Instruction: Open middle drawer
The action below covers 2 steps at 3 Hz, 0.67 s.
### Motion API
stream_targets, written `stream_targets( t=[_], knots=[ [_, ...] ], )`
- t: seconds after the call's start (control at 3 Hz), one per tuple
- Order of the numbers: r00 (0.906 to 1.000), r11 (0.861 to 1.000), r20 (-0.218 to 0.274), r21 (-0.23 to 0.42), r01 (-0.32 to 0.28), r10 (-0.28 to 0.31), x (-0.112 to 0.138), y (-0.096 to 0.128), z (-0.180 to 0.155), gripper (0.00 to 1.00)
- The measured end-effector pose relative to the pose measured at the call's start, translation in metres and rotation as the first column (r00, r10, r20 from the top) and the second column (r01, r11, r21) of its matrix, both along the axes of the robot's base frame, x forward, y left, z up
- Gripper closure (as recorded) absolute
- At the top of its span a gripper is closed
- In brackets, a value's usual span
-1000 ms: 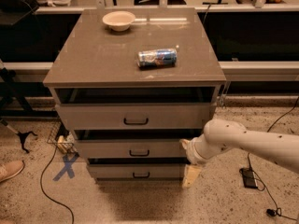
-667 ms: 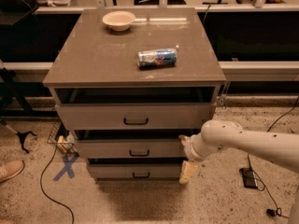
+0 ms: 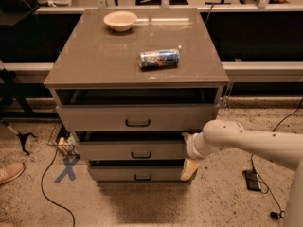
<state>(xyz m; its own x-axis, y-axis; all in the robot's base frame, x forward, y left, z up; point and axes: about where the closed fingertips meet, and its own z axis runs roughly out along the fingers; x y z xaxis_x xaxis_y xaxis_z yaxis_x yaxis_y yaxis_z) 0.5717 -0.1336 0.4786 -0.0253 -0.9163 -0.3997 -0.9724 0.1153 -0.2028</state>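
The middle drawer (image 3: 109, 151) is the grey-taupe front with a small black bar handle (image 3: 141, 154) at its centre, in the cabinet's second row. A dark gap shows above its front. My gripper (image 3: 188, 157) is at the end of a white arm (image 3: 246, 143) that comes in from the right. It sits at the right end of the middle drawer's front, well to the right of the handle.
The top drawer (image 3: 94, 118) has a wider black handle, and the bottom drawer (image 3: 113, 175) is low to the floor. A lying can (image 3: 159, 58) and a bowl (image 3: 120, 20) sit on the cabinet top. Cables, a blue X mark (image 3: 67, 168) and a shoe (image 3: 9, 172) are on the floor to the left.
My gripper and arm have moved left, up to the right end of the middle drawer's front. The drawers look unmoved.
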Motion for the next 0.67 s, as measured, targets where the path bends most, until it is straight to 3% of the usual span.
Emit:
stream_targets(
  t=[0.67],
  knots=[
    [0.9992,0.997,0.039,-0.071,0.012,-0.009,0.011,0.005,-0.035,0.0]
  ],
)
